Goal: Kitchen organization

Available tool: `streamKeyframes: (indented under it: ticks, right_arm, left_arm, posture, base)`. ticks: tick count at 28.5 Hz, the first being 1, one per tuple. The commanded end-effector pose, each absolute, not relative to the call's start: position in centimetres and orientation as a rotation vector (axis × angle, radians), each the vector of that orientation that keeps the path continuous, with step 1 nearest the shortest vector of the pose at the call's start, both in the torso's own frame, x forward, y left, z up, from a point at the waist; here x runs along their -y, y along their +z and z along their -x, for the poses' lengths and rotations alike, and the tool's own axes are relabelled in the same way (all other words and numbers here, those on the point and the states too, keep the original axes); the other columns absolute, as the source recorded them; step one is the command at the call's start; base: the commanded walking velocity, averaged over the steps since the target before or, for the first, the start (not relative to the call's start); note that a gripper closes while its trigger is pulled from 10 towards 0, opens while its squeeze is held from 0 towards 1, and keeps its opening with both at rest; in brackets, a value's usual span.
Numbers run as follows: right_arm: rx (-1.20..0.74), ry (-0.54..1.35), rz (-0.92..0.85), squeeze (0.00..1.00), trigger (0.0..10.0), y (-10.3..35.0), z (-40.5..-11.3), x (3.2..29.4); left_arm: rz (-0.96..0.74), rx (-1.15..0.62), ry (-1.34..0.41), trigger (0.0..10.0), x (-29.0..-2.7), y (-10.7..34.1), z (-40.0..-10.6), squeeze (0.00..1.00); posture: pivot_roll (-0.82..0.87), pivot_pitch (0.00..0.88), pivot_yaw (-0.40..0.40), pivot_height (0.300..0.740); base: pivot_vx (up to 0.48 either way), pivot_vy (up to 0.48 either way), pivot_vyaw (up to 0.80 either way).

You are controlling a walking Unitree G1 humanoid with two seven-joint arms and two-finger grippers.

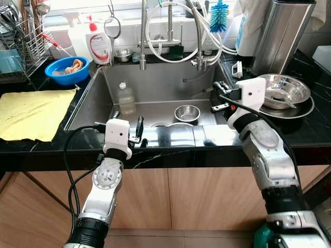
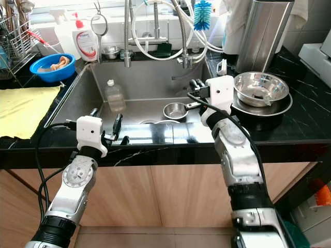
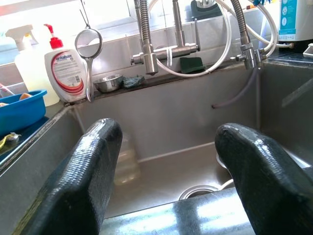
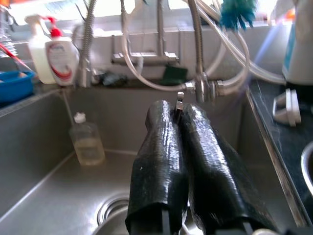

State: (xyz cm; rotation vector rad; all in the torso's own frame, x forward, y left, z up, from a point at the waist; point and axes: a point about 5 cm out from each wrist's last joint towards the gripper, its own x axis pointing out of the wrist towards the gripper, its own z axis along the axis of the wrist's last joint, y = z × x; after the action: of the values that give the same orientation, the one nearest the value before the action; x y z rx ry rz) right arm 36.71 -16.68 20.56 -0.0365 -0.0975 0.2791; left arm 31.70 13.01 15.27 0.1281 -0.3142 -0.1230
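Left gripper (image 1: 128, 129): hovering over the front edge of the sink, just above the black countertop; fingers (image 3: 83, 176) standing wide apart, holding nothing.
Right gripper (image 1: 220, 89): reaching over the right side of the basin, near the rim; fingers (image 4: 159, 166) pressing together side by side, with a thin metal object between them.
Sink (image 1: 155, 82): stainless steel basin, sitting directly ahead between the two arms.
Small steel bowl (image 1: 187, 112): resting upright on the basin floor, right of the drain, below and left of the right gripper.
Clear plastic bottle (image 1: 125, 98): standing upright on the basin floor near the left wall.
Large steel bowl (image 1: 283, 91): sitting on a round steel tray on the counter to the right of the sink, just beside the right wrist.
Blue bowl (image 1: 66, 70): sitting on the counter at the sink's back left corner, holding something pale.
Soap bottle (image 1: 99, 45): standing upright behind the sink, beside the blue bowl.
Yellow cloth (image 1: 33, 112): lying flat on the counter left of the sink.
Faucet (image 1: 168, 31): rising behind the basin, with white hoses looping around it.
Blue brush (image 1: 219, 16): hanging above the faucet's right side.
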Motion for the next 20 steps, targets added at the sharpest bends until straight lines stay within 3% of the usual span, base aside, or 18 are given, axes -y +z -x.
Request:
streamKeyframes:
  ticks: [1, 20]
  right_arm:
    - [0.063, 0.291, 0.051, 0.00, 10.0, 20.0, -37.2, 16.8]
    - [-0.050, 0.177, 0.050, 0.00, 10.0, 18.5, -38.6, 18.6]
  left_arm:
    - [-0.133, 0.326, -0.108, 10.0, -13.3, 15.5, -31.7, 0.00]
    - [-0.132, 0.327, -0.109, 10.0, -13.2, 15.5, -31.5, 0.00]
  posture:
    - [-0.13, 0.000, 0.078, 0.740]
    - [-0.12, 0.000, 0.075, 0.740]
  base:
    - [0.000, 0.000, 0.00]
    - [0.000, 0.000, 0.00]
